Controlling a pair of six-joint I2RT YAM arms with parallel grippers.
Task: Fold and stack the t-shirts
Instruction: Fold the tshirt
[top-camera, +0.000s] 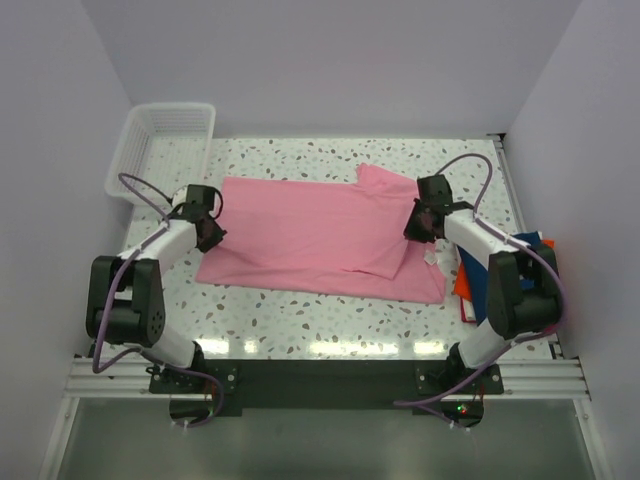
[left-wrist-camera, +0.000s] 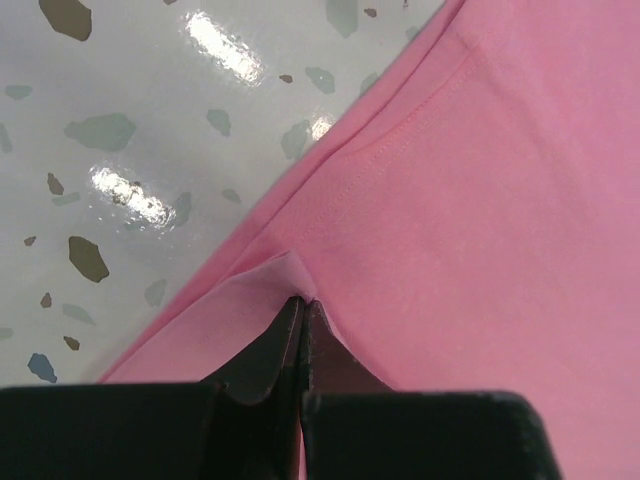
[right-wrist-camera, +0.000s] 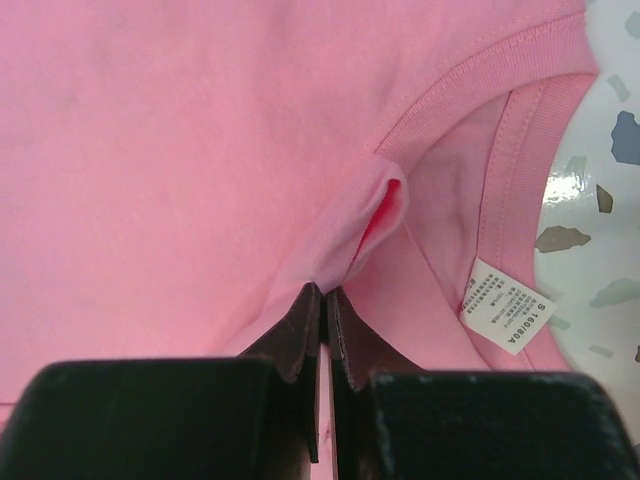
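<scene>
A light pink t-shirt lies spread across the middle of the table, its collar end to the right. My left gripper is shut on the shirt's left hem edge; the left wrist view shows the cloth pinched into a small ridge at the fingertips. My right gripper is shut on the shirt near the collar; the right wrist view shows a pinched fold beside the neckband and a white label. A navy blue and an orange-red folded shirt lie at the right, mostly hidden under the right arm.
A white plastic mesh basket stands at the back left corner. White walls close in the table on the left, back and right. The speckled tabletop shows in front of the shirt.
</scene>
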